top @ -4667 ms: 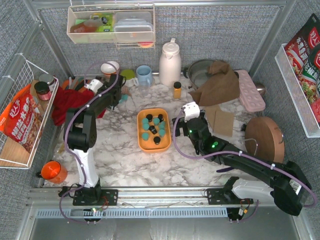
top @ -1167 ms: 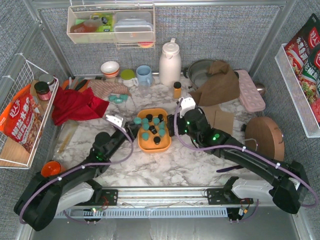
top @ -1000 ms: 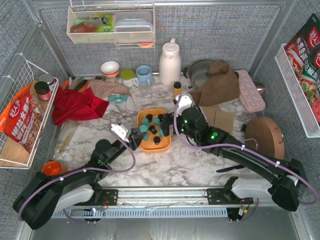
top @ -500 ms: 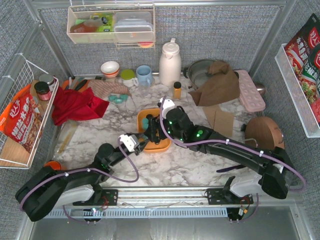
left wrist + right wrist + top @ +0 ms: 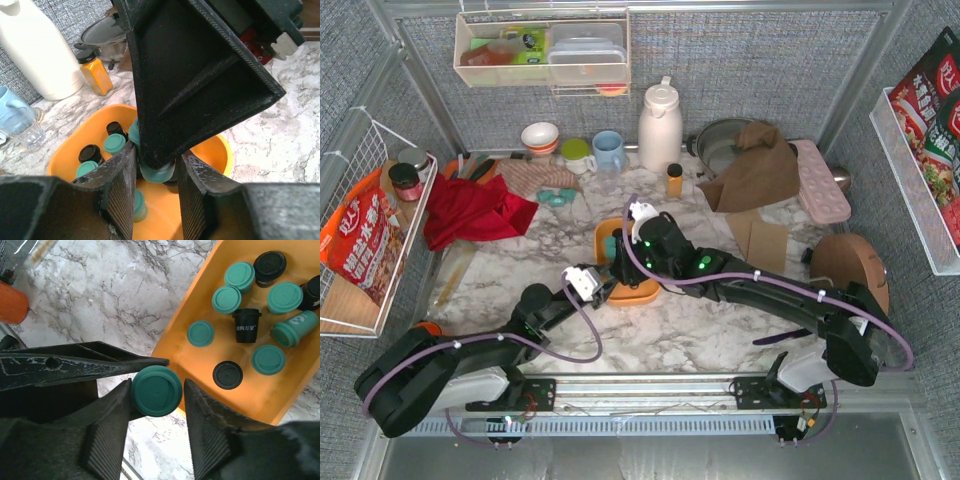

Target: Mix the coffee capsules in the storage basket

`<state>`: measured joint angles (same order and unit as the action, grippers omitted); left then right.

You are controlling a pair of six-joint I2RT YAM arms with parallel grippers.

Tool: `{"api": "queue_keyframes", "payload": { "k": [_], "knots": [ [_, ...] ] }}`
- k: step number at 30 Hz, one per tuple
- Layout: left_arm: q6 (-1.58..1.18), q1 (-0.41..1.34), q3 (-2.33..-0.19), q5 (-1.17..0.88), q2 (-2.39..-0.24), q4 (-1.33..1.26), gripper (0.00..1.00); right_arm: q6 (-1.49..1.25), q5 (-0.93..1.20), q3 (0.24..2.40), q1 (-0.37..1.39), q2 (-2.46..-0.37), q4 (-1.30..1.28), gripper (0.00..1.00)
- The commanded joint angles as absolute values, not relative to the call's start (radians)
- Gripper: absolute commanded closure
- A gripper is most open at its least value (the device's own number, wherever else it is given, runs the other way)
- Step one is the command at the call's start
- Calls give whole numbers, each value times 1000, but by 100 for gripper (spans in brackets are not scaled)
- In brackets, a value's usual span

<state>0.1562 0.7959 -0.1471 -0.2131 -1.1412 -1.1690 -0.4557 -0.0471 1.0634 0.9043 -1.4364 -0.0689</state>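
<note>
While my left gripper (image 5: pixel 156 160) clamps one teal capsule (image 5: pixel 157 174) at the storage basket (image 5: pixel 175 340) near corner, my right gripper (image 5: pixel 156 392) brackets it, grip uncertain; likely a handover for reshuffling.

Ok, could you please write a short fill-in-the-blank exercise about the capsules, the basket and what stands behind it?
1. The capsule between the fingers of the right hand is ____ in colour.
2. The storage basket is ____.
3. The loose capsules in the basket are either teal or ____.
4. The jug behind the basket is ____.
Missing words: teal, orange, black, white.
</note>
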Motion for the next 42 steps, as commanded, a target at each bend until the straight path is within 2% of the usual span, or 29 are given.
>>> {"api": "queue_keyframes", "payload": {
  "k": [1, 5, 7, 8, 10, 12, 17, 21, 24, 28, 31, 36, 42],
  "knots": [
    [151, 798, -153, -233, -1146, -1188, 58, -442, -72, 1075, 907, -1454, -83, 57],
    [149, 796, -149, -236, -1139, -1176, 43, -422, -97, 1078, 907, -1472, -94, 77],
    [147, 797, -142, -231, -1133, -1171, 40, -417, -112, 1080, 905, -1483, -101, 85],
    [143, 796, -140, -222, -1128, -1171, 38, -415, -122, 1080, 905, -1488, -105, 86],
    [130, 796, -128, -190, -1115, -1175, 25, -416, -156, 1078, 904, -1499, -119, 87],
    [111, 795, -109, -126, -1090, -1191, 17, -412, -203, 1077, 902, -1509, -138, 87],
    [20, 795, -71, 159, -1007, -1200, 14, -367, -320, 1089, 902, -1566, -201, 87],
    [-93, 794, -101, 416, -964, -1081, 13, -352, -353, 1101, 902, -1613, -252, 86],
    [-174, 784, -154, 579, -966, -962, 9, -349, -355, 1103, 902, -1627, -275, 82],
    [-276, 717, -245, 636, -1020, -821, 8, -343, -352, 1102, 902, -1626, -281, 65],
    [-408, 601, -358, 583, -1077, -636, 8, -335, -337, 1104, 898, -1621, -282, 52],
    [-481, 463, -571, 470, -1231, -448, 8, -331, -278, 1098, 878, -1588, -263, 38],
    [-544, 347, -806, 371, -1467, -290, 9, -285, -236, 1076, 857, -1525, -231, 30]
  ]
}}
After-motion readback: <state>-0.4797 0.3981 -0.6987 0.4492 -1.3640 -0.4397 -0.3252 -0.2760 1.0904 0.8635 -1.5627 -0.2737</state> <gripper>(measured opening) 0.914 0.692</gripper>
